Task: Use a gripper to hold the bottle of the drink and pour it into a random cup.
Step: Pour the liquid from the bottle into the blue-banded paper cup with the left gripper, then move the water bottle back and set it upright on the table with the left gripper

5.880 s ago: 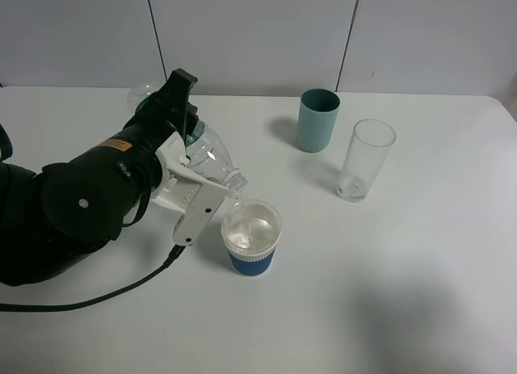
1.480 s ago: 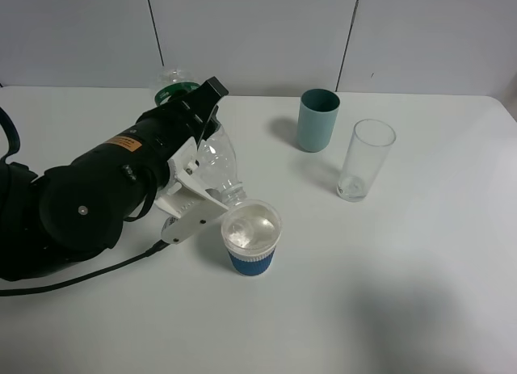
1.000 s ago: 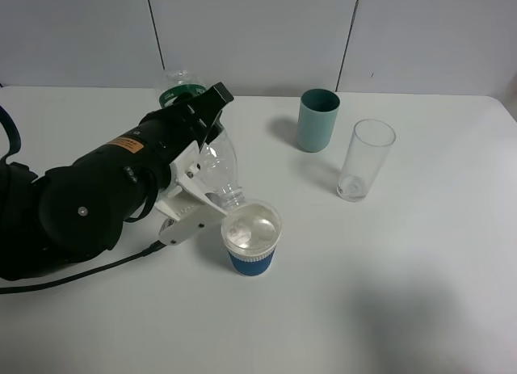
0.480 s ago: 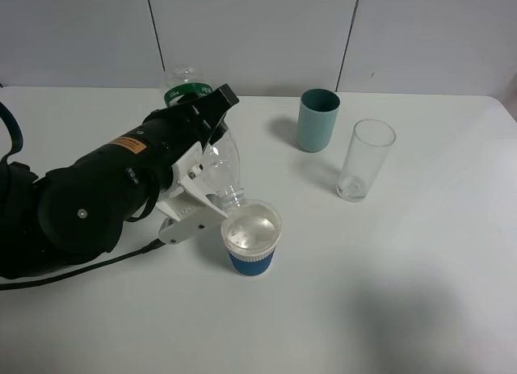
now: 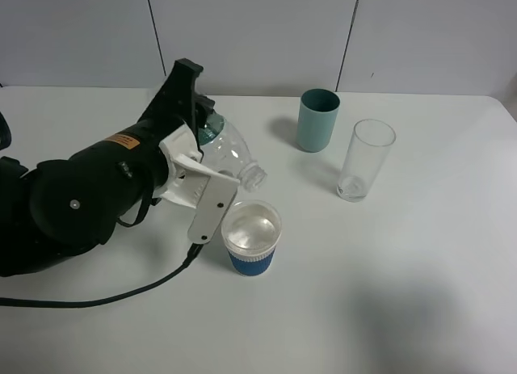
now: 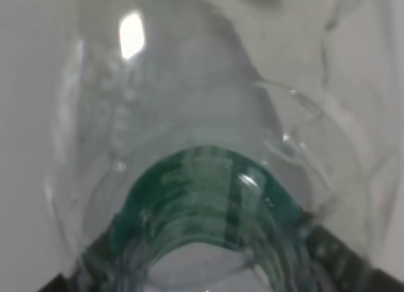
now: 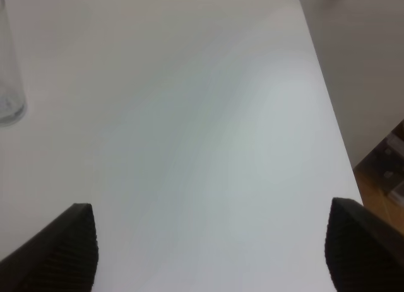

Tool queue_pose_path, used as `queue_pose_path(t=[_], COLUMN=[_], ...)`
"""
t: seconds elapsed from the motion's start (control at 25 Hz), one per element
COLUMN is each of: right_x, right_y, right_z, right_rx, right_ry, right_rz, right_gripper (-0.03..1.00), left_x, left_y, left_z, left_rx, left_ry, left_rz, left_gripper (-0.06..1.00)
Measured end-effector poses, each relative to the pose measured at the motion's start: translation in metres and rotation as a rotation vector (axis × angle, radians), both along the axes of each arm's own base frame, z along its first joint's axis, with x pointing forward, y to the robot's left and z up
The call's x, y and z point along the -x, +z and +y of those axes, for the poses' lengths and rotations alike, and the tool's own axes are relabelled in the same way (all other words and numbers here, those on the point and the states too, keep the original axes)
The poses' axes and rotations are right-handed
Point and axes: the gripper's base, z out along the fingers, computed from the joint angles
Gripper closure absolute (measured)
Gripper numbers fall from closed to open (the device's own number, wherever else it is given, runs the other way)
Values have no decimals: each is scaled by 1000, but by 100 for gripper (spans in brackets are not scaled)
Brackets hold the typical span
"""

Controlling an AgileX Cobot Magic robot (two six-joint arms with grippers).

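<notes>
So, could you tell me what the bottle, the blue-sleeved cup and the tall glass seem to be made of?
Bottle: thin clear glossy plastic, with moulded ridges.
Cup: matte white, paper or plastic; ribbed blue sleeve, perhaps card.
Tall glass: clear, smooth, thicker base, likely glass.

The left gripper [image 5: 212,174] rolled back. The bottle [image 5: 230,152] swung flatter, and its mouth rose off the cup [image 5: 249,262].
</notes>
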Motion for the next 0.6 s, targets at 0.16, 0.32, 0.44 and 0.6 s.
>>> queue_pose_path(t=[0.16, 0.32, 0.44, 0.6], right_x=[0, 0, 0, 0], right_y=[0, 0, 0, 0], right_z=[0, 0, 0, 0], right_rx=[0, 0, 0, 0], right_ry=[0, 0, 0, 0], right_rz=[0, 0, 0, 0], right_gripper=[23, 23, 23, 23], left_x=[-1, -1, -2, -5], left_y=[12, 26, 35, 42], left_z=[4, 8, 11, 16], left_rx=[279, 575, 760, 948], left_ry=[46, 58, 36, -3], left_rz=[33, 107, 196, 333], left_gripper=[48, 48, 48, 48])
